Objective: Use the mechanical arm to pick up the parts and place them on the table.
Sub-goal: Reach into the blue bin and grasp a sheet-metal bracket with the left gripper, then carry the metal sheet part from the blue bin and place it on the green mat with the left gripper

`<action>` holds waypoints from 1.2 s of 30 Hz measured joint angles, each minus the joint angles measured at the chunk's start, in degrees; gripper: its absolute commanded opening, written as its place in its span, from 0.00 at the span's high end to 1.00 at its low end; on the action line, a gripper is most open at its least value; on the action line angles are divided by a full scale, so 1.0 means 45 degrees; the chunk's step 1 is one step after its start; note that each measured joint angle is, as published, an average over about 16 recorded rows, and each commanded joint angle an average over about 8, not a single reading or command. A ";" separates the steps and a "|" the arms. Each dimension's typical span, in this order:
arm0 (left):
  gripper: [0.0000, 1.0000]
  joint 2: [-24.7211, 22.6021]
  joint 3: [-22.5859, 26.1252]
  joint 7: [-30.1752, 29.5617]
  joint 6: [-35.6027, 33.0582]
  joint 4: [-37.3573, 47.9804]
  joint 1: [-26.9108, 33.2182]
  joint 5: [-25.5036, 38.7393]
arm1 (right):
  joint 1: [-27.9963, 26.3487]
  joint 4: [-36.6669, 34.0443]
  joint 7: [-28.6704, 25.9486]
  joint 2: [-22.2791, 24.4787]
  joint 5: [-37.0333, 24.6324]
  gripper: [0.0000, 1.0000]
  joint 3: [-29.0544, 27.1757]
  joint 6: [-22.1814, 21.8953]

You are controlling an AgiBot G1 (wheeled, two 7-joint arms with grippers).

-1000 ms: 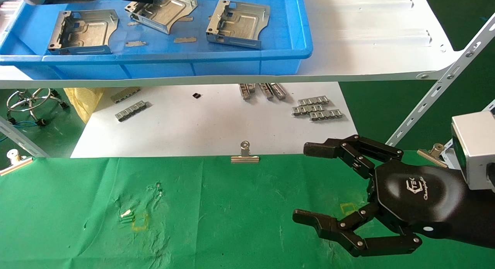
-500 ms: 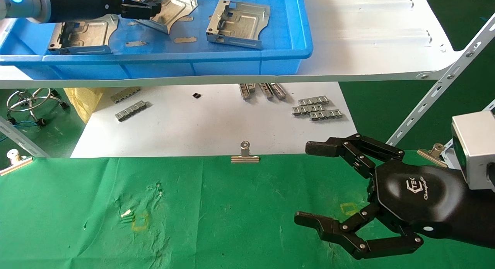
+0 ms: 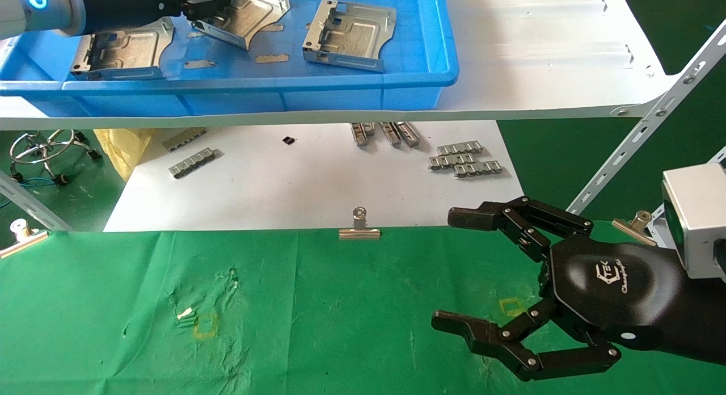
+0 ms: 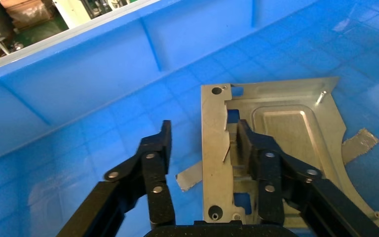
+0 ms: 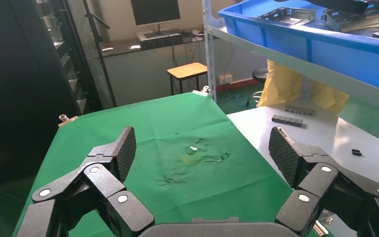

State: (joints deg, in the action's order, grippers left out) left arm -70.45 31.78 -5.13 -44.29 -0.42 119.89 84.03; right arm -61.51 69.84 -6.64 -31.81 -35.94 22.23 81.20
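Observation:
Three silver brackets lie in a blue bin [image 3: 283, 83] on the shelf: left [image 3: 122, 49], middle [image 3: 244, 15], right [image 3: 349, 34]. My left gripper [image 3: 201, 2] is low inside the bin at the middle bracket's left edge. In the left wrist view the gripper [image 4: 205, 136] is closing, with the bracket's [image 4: 281, 123] upturned side flange between its fingers: one finger [image 4: 158, 148] is outside over the bin floor, the other [image 4: 256, 153] inside on the bracket. My right gripper [image 3: 456, 270] is open and empty, high over the green table [image 3: 340, 315]. It also shows in the right wrist view [image 5: 203, 148].
The white shelf board [image 3: 539, 54] carries the bin. Below it a white sheet [image 3: 312, 179] holds small grey ridged strips [image 3: 465, 159]. A binder clip [image 3: 359, 227] sits at the table's far edge. Flat metal slips [image 3: 271, 58] lie on the bin floor. Yellow marks [image 3: 205, 326] dot the cloth.
My left arm has come further into the bin and its fingers have settled round the middle bracket's edge. The bracket has not shifted. The right arm has barely moved.

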 measured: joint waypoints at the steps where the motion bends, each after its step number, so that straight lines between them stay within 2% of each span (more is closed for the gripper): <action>1: 1.00 -0.0018 -0.0008 0.0009 0.0043 0.0007 -0.0012 -0.0011 | 0.0000 0.0000 0.0000 0.0000 0.0000 0.00 0.0000 0.0000; 10: 1.00 -0.0034 -0.0128 0.0201 -0.0016 -0.0096 0.0014 -0.0184 | 0.0000 0.0000 0.0000 0.0000 0.0000 0.00 0.0000 0.0000; 17: 1.00 0.0283 -0.0392 0.0606 -0.1164 -0.0411 0.0261 -0.0583 | 0.0000 0.0000 0.0000 0.0000 0.0000 0.00 0.0000 0.0000; 23: 1.00 0.0827 -0.0645 0.1191 -0.3303 -0.0771 0.0537 -0.1002 | 0.0000 0.0000 0.0000 0.0000 0.0000 0.00 0.0000 0.0000; 36: 1.00 0.2462 -0.0870 0.3077 -0.9335 -0.1945 0.0300 -0.1969 | 0.0000 0.0000 0.0000 0.0000 0.0000 0.00 0.0000 0.0000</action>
State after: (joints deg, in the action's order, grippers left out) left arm -59.37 27.87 8.72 -86.30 -9.17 121.24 75.17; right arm -61.51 69.84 -6.64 -31.81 -35.94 22.23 81.20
